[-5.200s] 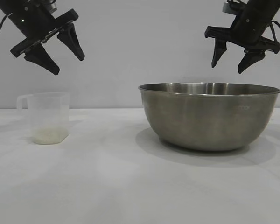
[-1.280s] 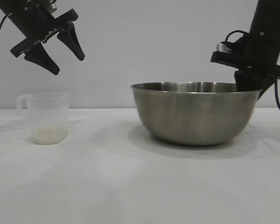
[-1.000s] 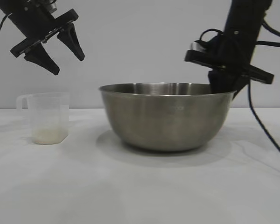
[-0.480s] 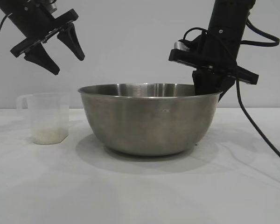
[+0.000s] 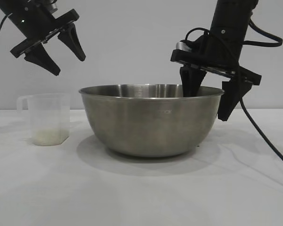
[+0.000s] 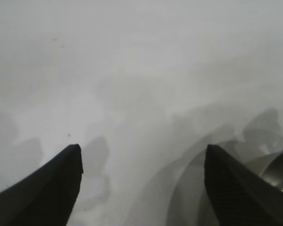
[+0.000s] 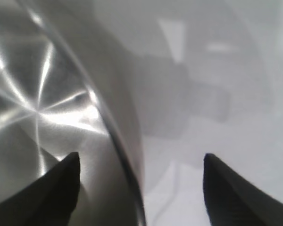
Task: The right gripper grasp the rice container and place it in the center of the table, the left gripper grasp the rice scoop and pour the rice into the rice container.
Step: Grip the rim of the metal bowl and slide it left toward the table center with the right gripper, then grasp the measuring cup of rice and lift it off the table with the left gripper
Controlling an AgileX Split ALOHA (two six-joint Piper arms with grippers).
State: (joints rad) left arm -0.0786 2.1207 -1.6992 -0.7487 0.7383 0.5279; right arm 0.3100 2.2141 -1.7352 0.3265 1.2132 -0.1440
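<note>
The steel rice container [image 5: 151,120] stands on the white table [image 5: 141,188] near its middle. My right gripper [image 5: 207,101] is open and straddles the container's right rim, one finger inside the bowl and one outside, both clear of the metal. The right wrist view shows that rim [image 7: 114,136] running between the spread fingers. The rice scoop [image 5: 46,118], a translucent cup with a pale layer of rice [image 5: 49,137] at its bottom, stands at the left. My left gripper [image 5: 66,59] hangs open above the scoop, holding nothing; its own view shows only table [image 6: 141,70] between the fingers.
A black cable [image 5: 264,136] trails from the right arm down toward the table's right side. A plain grey wall [image 5: 132,42] stands behind the table. Bare white surface lies in front of the container and the scoop.
The right gripper dragged the rice container leftward to the table's middle, then opened and let go of the rim. The left gripper and the scoop have not moved.
</note>
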